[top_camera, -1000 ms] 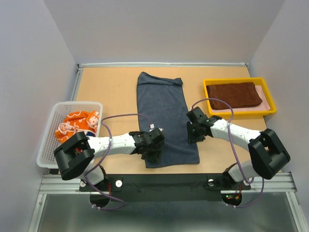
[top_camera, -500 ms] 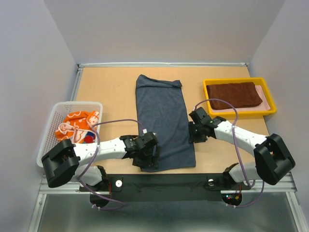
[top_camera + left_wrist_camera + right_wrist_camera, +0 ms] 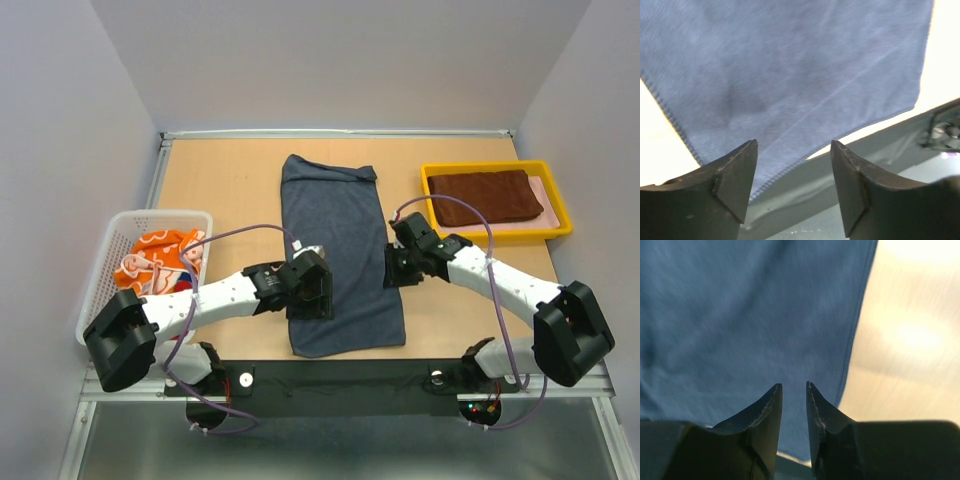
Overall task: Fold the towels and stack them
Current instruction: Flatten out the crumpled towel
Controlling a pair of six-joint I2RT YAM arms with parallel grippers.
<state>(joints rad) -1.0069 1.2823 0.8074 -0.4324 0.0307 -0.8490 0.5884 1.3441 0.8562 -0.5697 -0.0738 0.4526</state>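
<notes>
A dark navy towel (image 3: 340, 230) lies flat and lengthwise in the middle of the table. My left gripper (image 3: 308, 305) hovers over the towel's left edge near its front end, open, with nothing between its fingers. The left wrist view shows the towel (image 3: 790, 75) and its near hem beyond the left gripper (image 3: 793, 145). My right gripper (image 3: 396, 278) sits at the towel's right edge. In the right wrist view the right gripper (image 3: 794, 386) has a narrow empty gap over the towel (image 3: 740, 315). A reddish-brown towel (image 3: 485, 195) lies folded in the yellow tray. An orange patterned towel (image 3: 160, 258) sits bunched in the basket.
The white mesh basket (image 3: 105, 300) stands at the left edge of the table. The yellow tray (image 3: 560, 205) is at the back right. Bare wooden table (image 3: 230, 190) surrounds the navy towel. The black front rail (image 3: 880, 150) runs just below the towel's near hem.
My left gripper has moved back from the towel's near corner toward the middle of its left edge. The towel's near end now lies flatter. The right gripper shifted only slightly.
</notes>
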